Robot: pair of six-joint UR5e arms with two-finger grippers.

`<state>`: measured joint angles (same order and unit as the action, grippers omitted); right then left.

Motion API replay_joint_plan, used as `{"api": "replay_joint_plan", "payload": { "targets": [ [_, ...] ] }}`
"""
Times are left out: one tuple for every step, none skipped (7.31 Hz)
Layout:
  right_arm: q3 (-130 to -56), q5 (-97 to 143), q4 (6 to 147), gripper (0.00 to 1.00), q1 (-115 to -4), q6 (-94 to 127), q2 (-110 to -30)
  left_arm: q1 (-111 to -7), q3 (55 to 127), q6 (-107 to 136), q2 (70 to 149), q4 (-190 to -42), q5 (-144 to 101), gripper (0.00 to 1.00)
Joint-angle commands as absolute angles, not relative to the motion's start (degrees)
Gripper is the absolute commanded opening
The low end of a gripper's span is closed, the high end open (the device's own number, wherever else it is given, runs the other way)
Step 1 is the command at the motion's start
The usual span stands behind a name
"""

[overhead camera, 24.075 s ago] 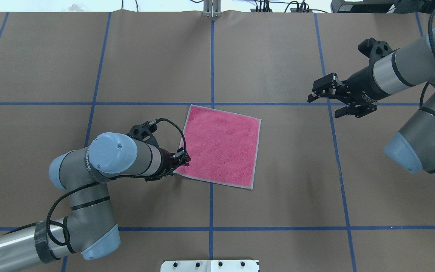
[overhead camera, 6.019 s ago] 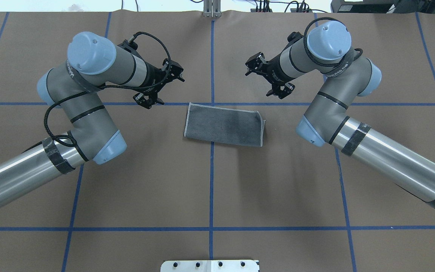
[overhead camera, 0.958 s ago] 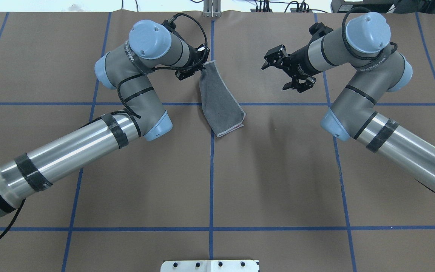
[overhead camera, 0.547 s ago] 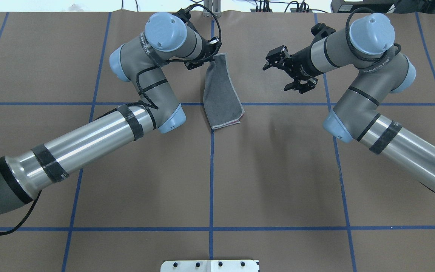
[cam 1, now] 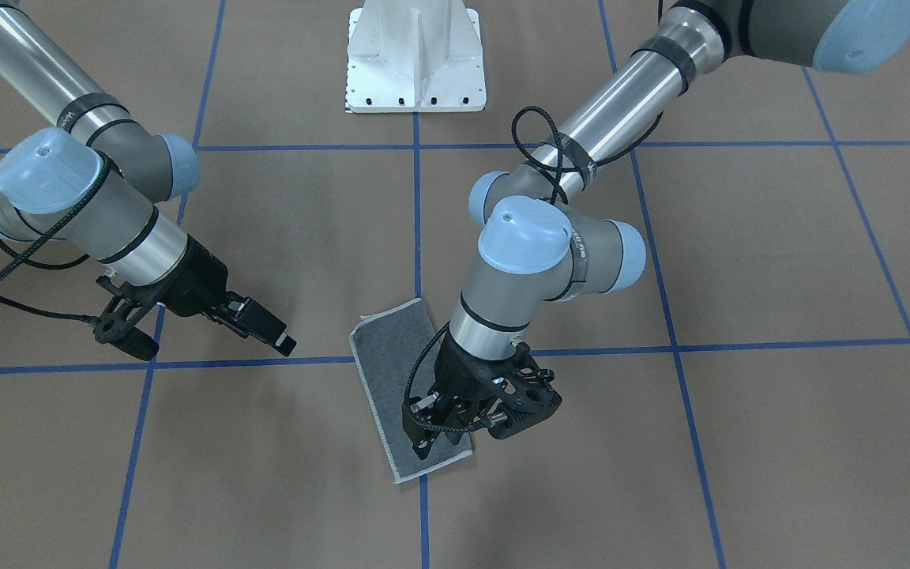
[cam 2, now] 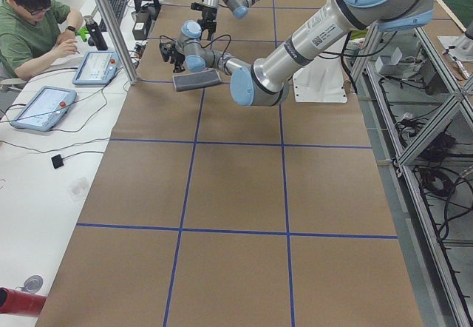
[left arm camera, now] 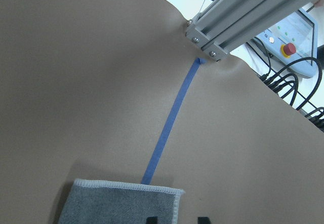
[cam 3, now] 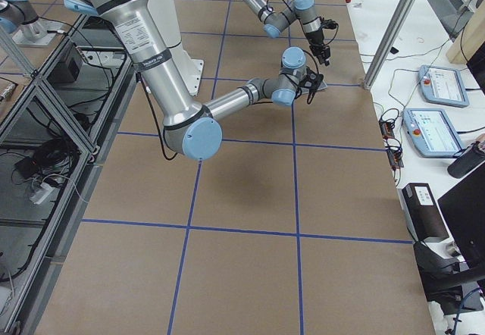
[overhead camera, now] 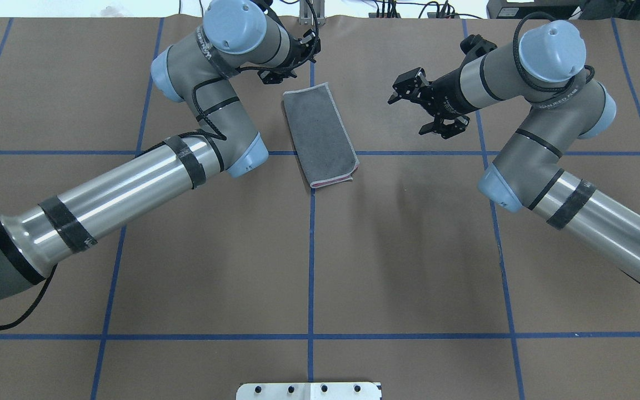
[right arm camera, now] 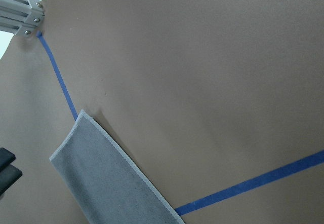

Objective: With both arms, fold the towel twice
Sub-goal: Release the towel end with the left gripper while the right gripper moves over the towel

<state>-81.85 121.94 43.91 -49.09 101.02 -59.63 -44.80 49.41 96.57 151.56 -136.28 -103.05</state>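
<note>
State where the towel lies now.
In the overhead view the towel lies flat, grey side up, across the centre blue tape line, its far end by the left gripper.

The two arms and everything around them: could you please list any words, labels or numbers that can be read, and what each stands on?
"WAN…": white lettering on a dark band of the right arm; the remaining letters are blurred.
Similar lettering on the left arm: too blurred to read.
White label on the left arm's silver tube: print too small.
White sticker on the right arm's tube: too small.
Towel: none.
</note>
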Motion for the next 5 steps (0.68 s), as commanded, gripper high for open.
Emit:
{"api": "replay_joint_plan", "payload": {
  "targets": [
    [-82.0, 123.0, 44.1, 0.99, -48.1, 101.2, -59.0, -50.9, 50.1, 96.2, 151.5, -133.9, -113.4, 1.00],
    [-81.9, 122.9, 44.5, 0.99, -47.2, 101.4, -58.5, -52.5, 51.1, 96.2, 151.4, -131.0, -116.3, 1.00],
    [-81.9, 122.8, 45.1, 0.99, -46.1, 102.5, -57.9, -53.8, 53.3, 96.1, 150.8, -129.3, -118.8, 1.00],
    [-81.6, 122.3, 47.9, 0.99, -44.1, 103.7, -55.0, -54.3, 57.0, 96.2, 147.3, -129.2, -121.4, 1.00],
    [-81.6, 120.7, 52.6, 0.99, -42.3, 102.8, -51.4, -54.6, 61.0, 96.1, 143.4, -129.5, -121.8, 1.00]
  ]
}}
